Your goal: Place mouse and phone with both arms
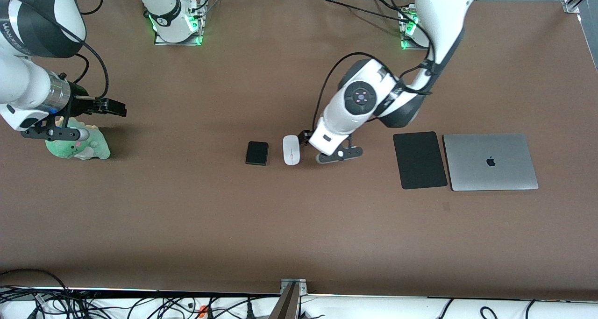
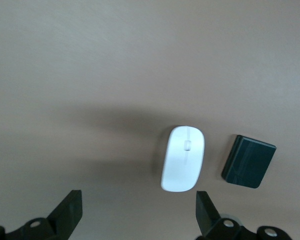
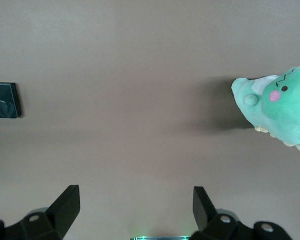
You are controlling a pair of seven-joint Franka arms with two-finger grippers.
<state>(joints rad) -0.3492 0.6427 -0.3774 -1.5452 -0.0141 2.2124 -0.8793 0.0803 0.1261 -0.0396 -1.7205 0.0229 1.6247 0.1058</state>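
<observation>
1. Tabletop (image 1: 187, 225): brown covering, wide and bare in the middle; cables trail along its near edge.
2. Laptop (image 1: 490, 161), silver, lid shut, at the left arm's end; black mat (image 1: 419, 159) just beside it.
3. Green plush toy (image 1: 79, 144) at the right arm's end, under the right gripper (image 3: 135, 207), jaws apart, holding nothing.
4. Left gripper (image 2: 137, 210), jaws spread, hangs well above the table near the mouse (image 1: 291, 150).
5. Phone (image 1: 257, 153) lies just beside the mouse, apart, toward the right arm's end.

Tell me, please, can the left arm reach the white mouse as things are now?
Probably yes. The left gripper is open well above the table near the mouse, and nothing lies between them; the phone sits apart from the mouse, toward the right arm's end.
</observation>
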